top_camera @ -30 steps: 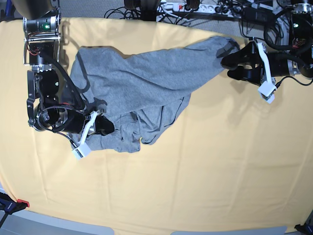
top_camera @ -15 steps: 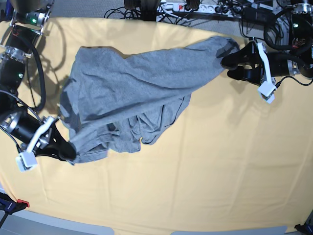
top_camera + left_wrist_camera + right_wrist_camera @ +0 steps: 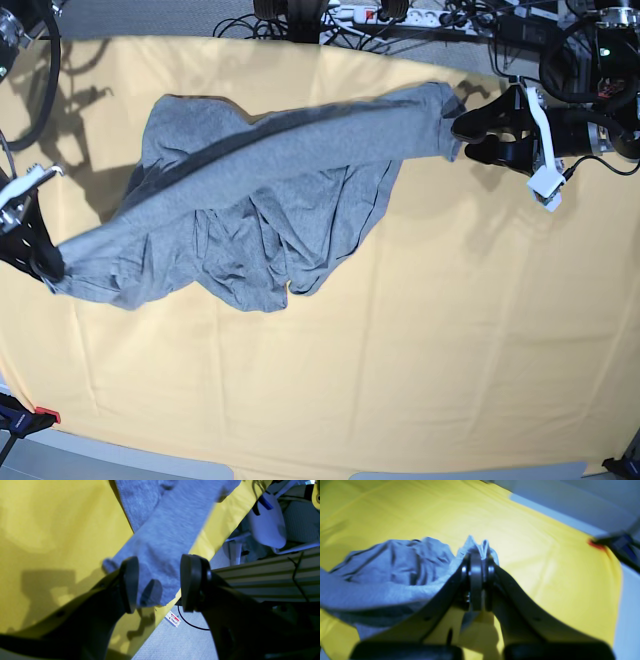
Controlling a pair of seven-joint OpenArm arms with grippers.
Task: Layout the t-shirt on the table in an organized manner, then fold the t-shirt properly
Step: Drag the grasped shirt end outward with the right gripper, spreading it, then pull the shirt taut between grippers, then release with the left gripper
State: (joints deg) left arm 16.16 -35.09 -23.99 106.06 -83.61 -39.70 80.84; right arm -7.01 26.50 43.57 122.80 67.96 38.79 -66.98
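Dragged further toward the table's (image 3: 420, 360) left edge since half a second ago: right gripper (image 3: 48, 265), clamped tight on the t-shirt's (image 3: 260, 190) corner, stretching a taut grey band across the far half. Left gripper (image 3: 468, 138) parted around the opposite end near the far right corner, not pinching it.

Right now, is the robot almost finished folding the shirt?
Not yet. Done so far: the right gripper has shut its jaws on one end of the t-shirt. In hand: that edge is stretched long across the table, while the left gripper straddles the far end with its jaws apart. Left: the middle is bunched and wrinkled, so it needs flattening, then every fold.
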